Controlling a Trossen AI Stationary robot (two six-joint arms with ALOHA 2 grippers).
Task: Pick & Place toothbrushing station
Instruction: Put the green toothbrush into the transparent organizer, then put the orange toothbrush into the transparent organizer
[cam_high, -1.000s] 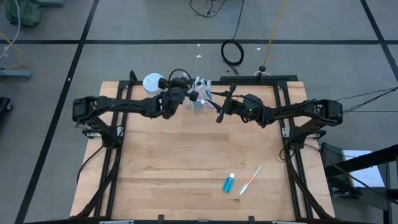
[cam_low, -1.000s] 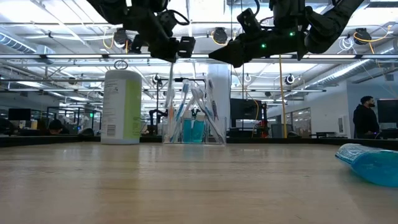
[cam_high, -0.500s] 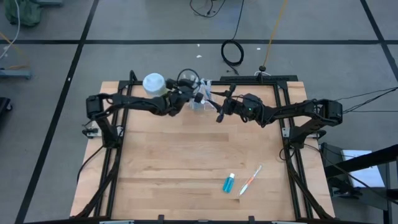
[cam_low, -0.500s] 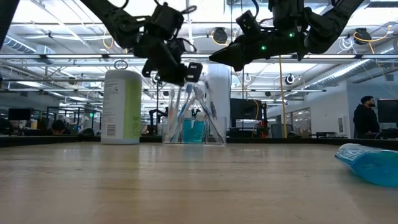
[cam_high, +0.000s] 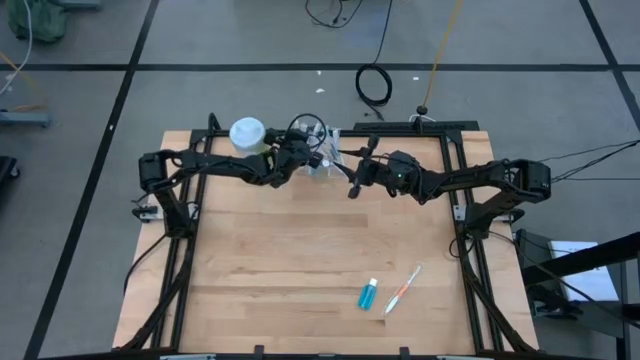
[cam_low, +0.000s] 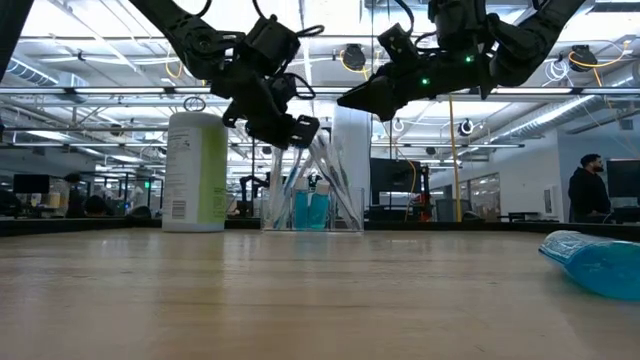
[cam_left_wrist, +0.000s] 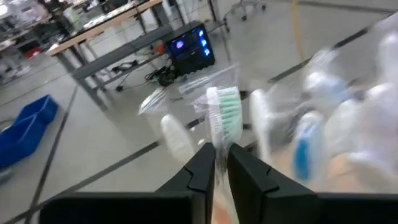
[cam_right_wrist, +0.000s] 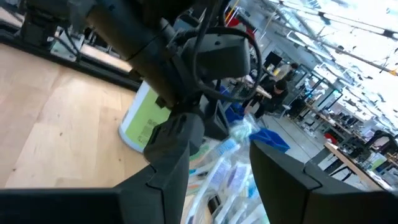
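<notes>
Over the pale wooden table, the left gripper pinches a green-bristled toothbrush above the small clear plastic cup at the far edge; the right gripper hovers beside it, fingers spread and empty.

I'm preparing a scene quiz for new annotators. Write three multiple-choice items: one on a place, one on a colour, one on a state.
1. Where does the lone blue tube lie?
A. Near edge of the table, beside a toothbrush
B. Inside the clear cup
C. Under the left arm

2. What colour is the bottle's label?
A. Red
B. Light green
C. Black

3. How is the right gripper?
A. Shut on a tube
B. Shut on the bottle
C. Open, holding nothing

Answers: 1 A, the high view shows it next to the toothbrush. 2 B, seen in the low view. 3 C, its wrist view shows a wide, empty gap.
</notes>
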